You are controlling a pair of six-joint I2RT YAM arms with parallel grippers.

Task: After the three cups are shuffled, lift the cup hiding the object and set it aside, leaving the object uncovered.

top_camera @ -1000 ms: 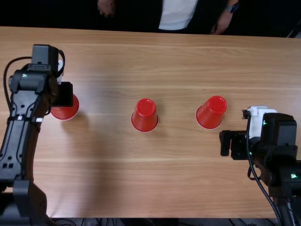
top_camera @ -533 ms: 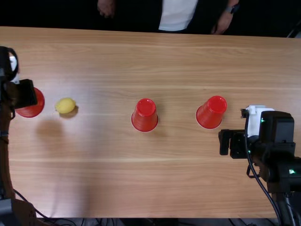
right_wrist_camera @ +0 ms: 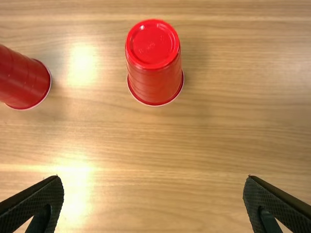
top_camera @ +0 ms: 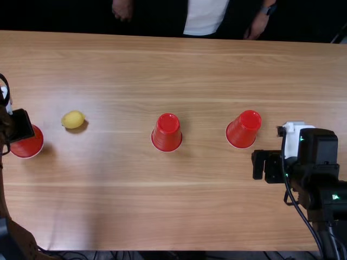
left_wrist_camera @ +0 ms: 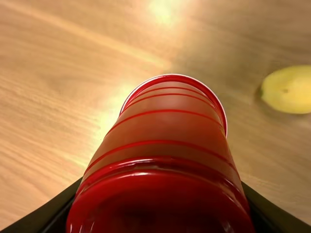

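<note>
left gripper (top_camera: 19,129): clamping an upturned red cup (top_camera: 27,145) by its sides at the table's left edge, fingers (left_wrist_camera: 46,218) spread only as wide as the cup's body (one pressing on each flank).
red cup: pointing rim-down toward the wood; touching the surface or hanging just above it, impossible to tell.
yellow object (top_camera: 72,119): lying uncovered on the table (top_camera: 179,70), just to the right of the red cup and apart from it (looking like a small lemon).
middle cup (top_camera: 167,131): standing upside down near the table's centre, well apart from the yellow object.
right cup (top_camera: 243,129): standing upside down to the right of the middle cup, not touching it.
right gripper (top_camera: 262,164): sitting near the right cup, on its near right side, fingers gaping wide and holding nothing.
</note>
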